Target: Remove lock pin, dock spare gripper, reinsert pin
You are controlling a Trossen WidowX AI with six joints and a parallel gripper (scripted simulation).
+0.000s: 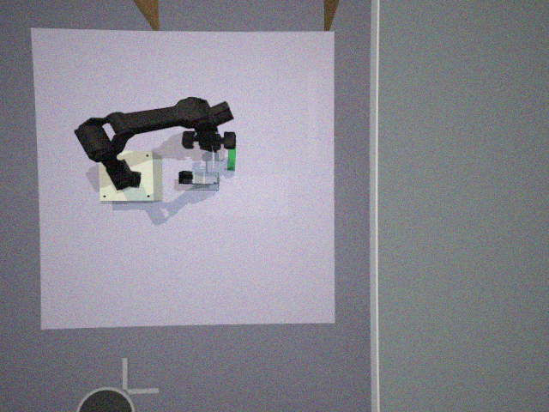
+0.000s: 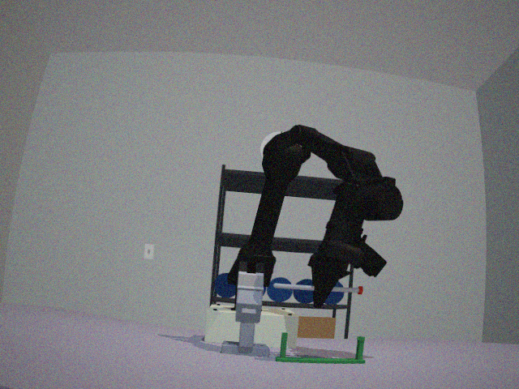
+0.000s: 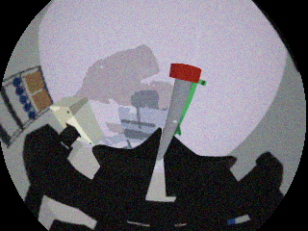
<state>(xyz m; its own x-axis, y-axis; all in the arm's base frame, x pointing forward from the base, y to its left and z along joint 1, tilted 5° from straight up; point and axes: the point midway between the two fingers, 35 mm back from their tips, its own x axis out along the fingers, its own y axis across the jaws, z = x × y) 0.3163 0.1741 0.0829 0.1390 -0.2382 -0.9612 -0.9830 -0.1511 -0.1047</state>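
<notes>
My gripper [image 2: 319,300] [image 3: 162,130] is shut on the lock pin [image 2: 344,289] [image 3: 174,108], a grey rod with a red head. The pin is nearly level, clear of the socket and high above the green rack [image 1: 231,160] [image 2: 320,360] [image 3: 187,112]. Its red head points away from the mount in the exterior view, and its bare end points toward the mount's side. The blue-grey mount [image 1: 205,178] [image 2: 246,332] stands upright. A black block [image 1: 185,178], apparently the spare gripper, sits against the socket's left end in the top view. How deep its spigot sits is hidden.
The arm's pale base block [image 1: 148,177] [image 2: 217,324] [image 3: 89,115] stands behind the mount in the exterior view. The green rack with two upright posts stands beside the mount, with nothing resting on it. A dark shelf [image 2: 242,181] with blue discs is in the background.
</notes>
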